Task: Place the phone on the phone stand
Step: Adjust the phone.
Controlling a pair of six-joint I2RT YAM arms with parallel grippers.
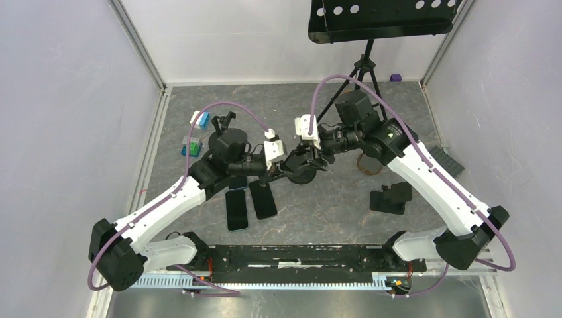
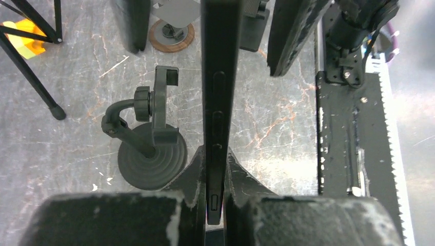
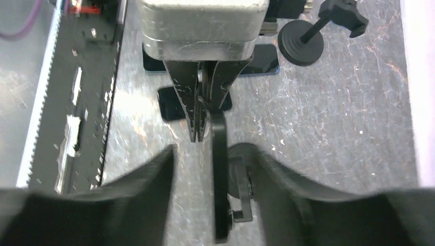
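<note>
My left gripper (image 1: 283,167) (image 2: 218,154) is shut on a black phone (image 2: 219,97), held edge-on and upright above the table. A black phone stand (image 1: 303,175) with a round ribbed base and a clamp cradle (image 2: 164,105) stands just left of the phone in the left wrist view. My right gripper (image 1: 311,158) (image 3: 205,151) is open, its wide fingers (image 3: 149,179) on either side of the phone (image 3: 219,179) and the stand's cradle (image 3: 241,192). The phone's face is close beside the cradle; I cannot tell whether they touch.
Three more dark phones (image 1: 236,209) (image 1: 263,199) lie flat near the left arm. A folded black stand (image 1: 391,197), a wooden ring (image 1: 369,165), a tripod music stand (image 1: 364,66), another clamp holder (image 3: 308,43) and coloured blocks (image 1: 192,146) are around.
</note>
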